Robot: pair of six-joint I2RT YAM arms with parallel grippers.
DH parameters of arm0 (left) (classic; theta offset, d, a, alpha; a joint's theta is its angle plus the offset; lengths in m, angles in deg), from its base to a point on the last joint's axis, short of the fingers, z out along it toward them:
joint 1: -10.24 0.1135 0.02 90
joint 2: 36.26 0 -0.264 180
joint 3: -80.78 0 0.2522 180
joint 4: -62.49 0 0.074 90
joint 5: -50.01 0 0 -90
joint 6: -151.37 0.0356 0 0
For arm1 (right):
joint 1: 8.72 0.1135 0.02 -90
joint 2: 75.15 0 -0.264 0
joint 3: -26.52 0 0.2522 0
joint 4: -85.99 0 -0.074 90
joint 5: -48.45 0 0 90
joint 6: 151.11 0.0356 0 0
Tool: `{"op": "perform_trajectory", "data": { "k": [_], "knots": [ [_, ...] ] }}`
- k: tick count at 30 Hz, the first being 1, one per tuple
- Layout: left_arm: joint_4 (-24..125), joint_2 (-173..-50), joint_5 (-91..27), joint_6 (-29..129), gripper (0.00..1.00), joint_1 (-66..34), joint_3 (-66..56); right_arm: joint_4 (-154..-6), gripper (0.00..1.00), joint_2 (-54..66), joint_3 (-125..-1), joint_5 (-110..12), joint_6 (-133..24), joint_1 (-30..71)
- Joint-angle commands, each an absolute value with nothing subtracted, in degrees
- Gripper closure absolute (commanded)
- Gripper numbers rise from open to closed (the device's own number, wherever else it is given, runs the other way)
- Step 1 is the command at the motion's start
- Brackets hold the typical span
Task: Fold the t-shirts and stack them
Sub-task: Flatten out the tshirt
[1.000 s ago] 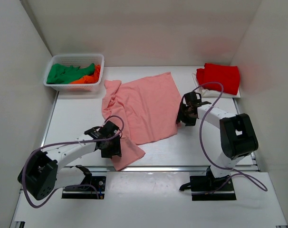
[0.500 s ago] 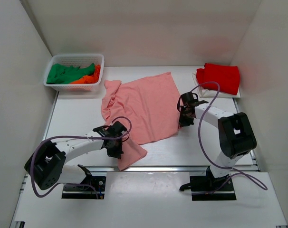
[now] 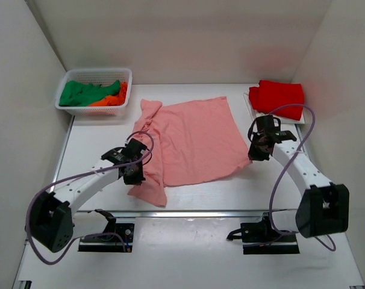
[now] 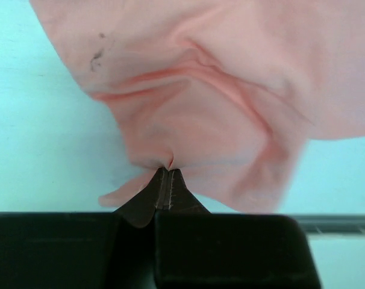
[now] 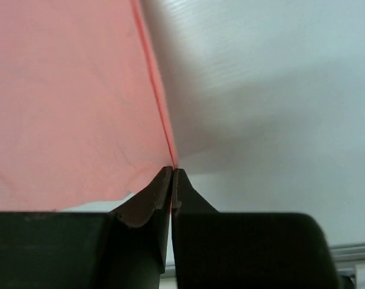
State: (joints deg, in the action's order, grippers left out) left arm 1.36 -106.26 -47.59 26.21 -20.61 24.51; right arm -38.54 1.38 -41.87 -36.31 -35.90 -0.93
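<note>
A salmon-pink t-shirt [image 3: 191, 141] lies spread across the middle of the table, bunched along its left side. My left gripper [image 3: 136, 171] is shut on a pinch of its near-left cloth [image 4: 170, 161]. On the shirt's right edge [image 5: 164, 120] my right gripper [image 3: 255, 152] is shut too, its fingertips [image 5: 172, 171] pinching the hem. A folded bright red t-shirt [image 3: 279, 98] rests at the back right. Green [image 3: 80, 93] and orange [image 3: 110, 98] t-shirts lie crumpled in the basket.
The white mesh basket [image 3: 93, 75] stands at the back left corner. White walls enclose the table on three sides. A white board [image 3: 259, 116] lies under the red shirt. The metal rail [image 3: 218, 212] runs along the table's near edge.
Both grippers closed on the pink shirt. The right gripper pulled its edge to the right and the left gripper drew back left, so the shirt shifted right and spread wider.
</note>
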Motion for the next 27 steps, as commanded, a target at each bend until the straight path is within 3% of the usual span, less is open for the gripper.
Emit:
{"op": "perform_trajectory", "data": {
  "k": [1,6,11,15,18,23,27],
  "knots": [
    [-2.76,-98.59,-45.62,28.14,1.00,-18.43,16.85,-33.15,1.00,-7.46,-46.54,-35.66,-38.08,1.82],
    [-10.05,-95.06,-43.95,31.30,1.00,-9.12,-3.77,-27.17,1.00,-16.34,-63.05,-37.67,-40.71,-2.63],
    [-13.75,-96.90,-44.04,31.93,1.00,-8.65,-21.98,-26.20,1.00,-19.51,-75.72,-47.42,-43.27,-10.28],
    [-15.51,-99.70,-41.84,31.57,1.00,-7.78,-35.17,-24.79,1.00,-18.29,-87.24,-45.94,-42.74,-8.11],
    [-15.79,-103.31,-40.00,32.01,1.00,-7.69,-38.28,-27.42,1.00,-15.57,-87.09,-48.30,-42.30,-8.10],
    [-6.31,-109.01,-35.96,32.98,1.00,-3.05,-32.65,-38.48,1.00,-10.30,-78.75,-50.79,-43.17,-6.97],
    [-0.41,-121.91,-36.65,35.00,1.00,-0.05,-41.95,-42.27,1.00,2.00,-84.86,-47.35,-46.16,-4.68]
  ]
}}
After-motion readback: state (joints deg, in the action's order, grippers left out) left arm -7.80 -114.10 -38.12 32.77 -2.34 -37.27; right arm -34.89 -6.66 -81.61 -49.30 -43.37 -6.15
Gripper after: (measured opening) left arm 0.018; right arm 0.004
